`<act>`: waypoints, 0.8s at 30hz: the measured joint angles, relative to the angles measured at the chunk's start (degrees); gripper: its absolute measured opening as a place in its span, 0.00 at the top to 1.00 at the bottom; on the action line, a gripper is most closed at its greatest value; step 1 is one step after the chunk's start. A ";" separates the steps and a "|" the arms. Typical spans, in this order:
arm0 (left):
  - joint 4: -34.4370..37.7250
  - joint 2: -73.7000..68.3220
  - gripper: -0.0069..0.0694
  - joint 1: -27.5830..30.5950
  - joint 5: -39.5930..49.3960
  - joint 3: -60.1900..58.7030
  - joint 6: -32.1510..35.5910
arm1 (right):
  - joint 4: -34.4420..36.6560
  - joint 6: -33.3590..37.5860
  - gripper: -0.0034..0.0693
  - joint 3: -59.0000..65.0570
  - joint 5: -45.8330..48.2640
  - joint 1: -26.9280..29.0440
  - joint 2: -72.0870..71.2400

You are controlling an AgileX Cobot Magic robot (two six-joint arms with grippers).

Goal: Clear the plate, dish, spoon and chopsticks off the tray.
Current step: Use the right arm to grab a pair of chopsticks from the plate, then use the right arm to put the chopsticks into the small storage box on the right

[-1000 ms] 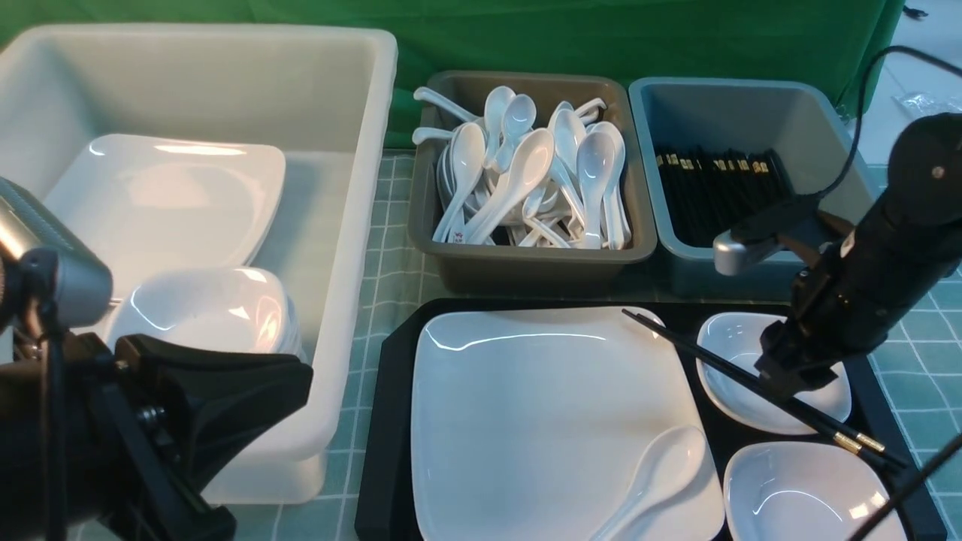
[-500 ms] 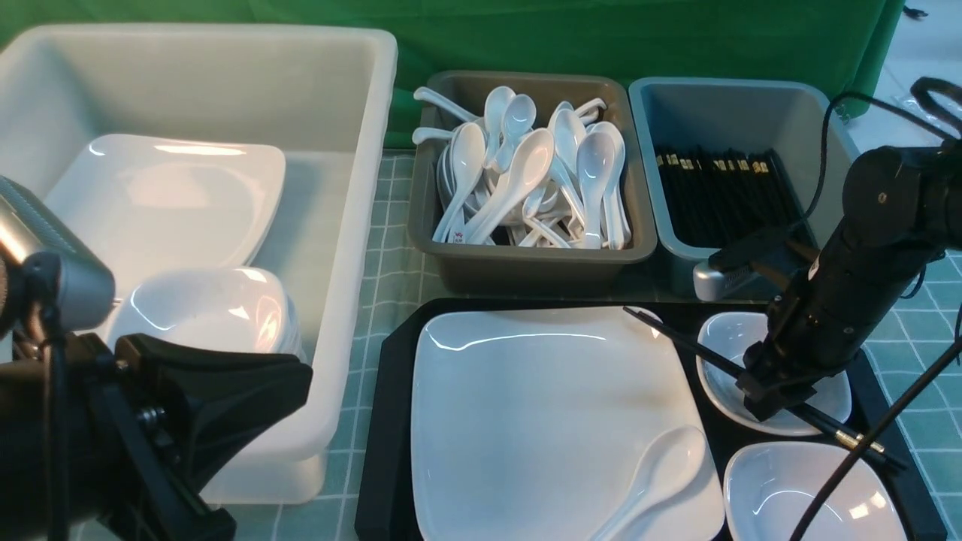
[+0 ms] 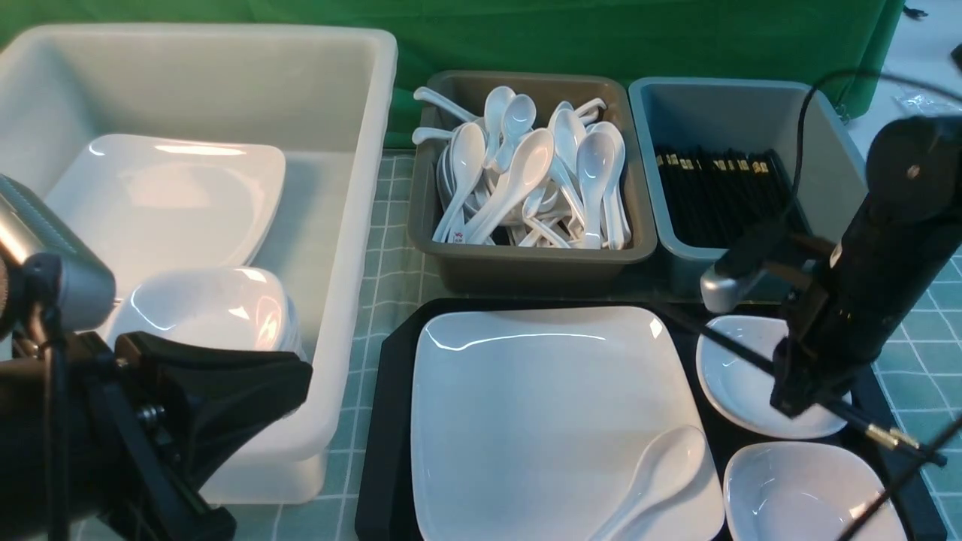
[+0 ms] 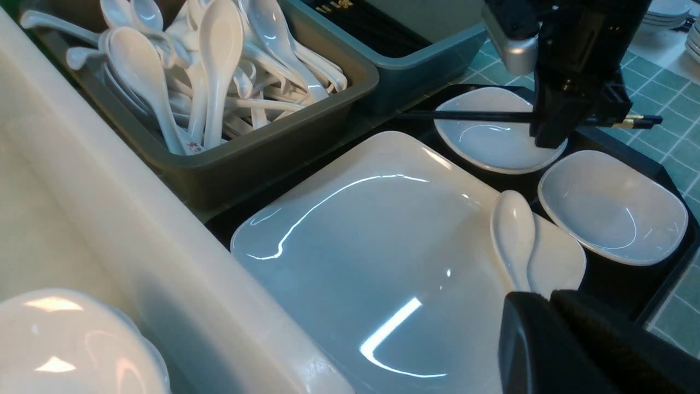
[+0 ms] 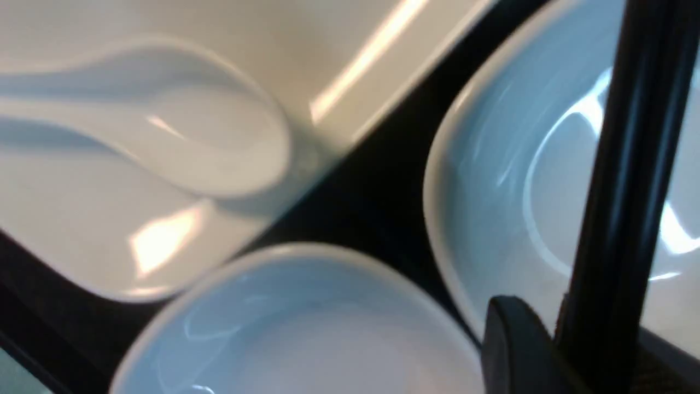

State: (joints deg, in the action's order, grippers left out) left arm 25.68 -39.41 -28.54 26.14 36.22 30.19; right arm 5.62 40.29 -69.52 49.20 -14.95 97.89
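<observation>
Right fingers (image 4: 547,134) are clamped on the pair of long thin black chopsticks with gold bands (image 4: 465,115), which look lifted just over the far small white squarish dish (image 3: 740,391), above the large black rectangular plastic tray (image 3: 383,451). We read this as item one of four in hand, nothing off yet. The large glossy white square plate (image 3: 541,421), the glossy white soup spoon (image 3: 661,466) on its near right corner, and the near small white dish (image 3: 797,496) remain on the tray. Left fingers (image 4: 541,323) look closed and empty.
</observation>
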 joint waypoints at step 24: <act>-0.42 -0.06 0.89 0.00 -8.12 0.00 1.20 | 3.84 -35.25 0.39 -29.55 -23.65 7.91 19.62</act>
State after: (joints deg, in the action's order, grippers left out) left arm 25.25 -39.47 -28.54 18.02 36.22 31.38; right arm 9.46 5.04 -99.07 25.55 -7.04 117.51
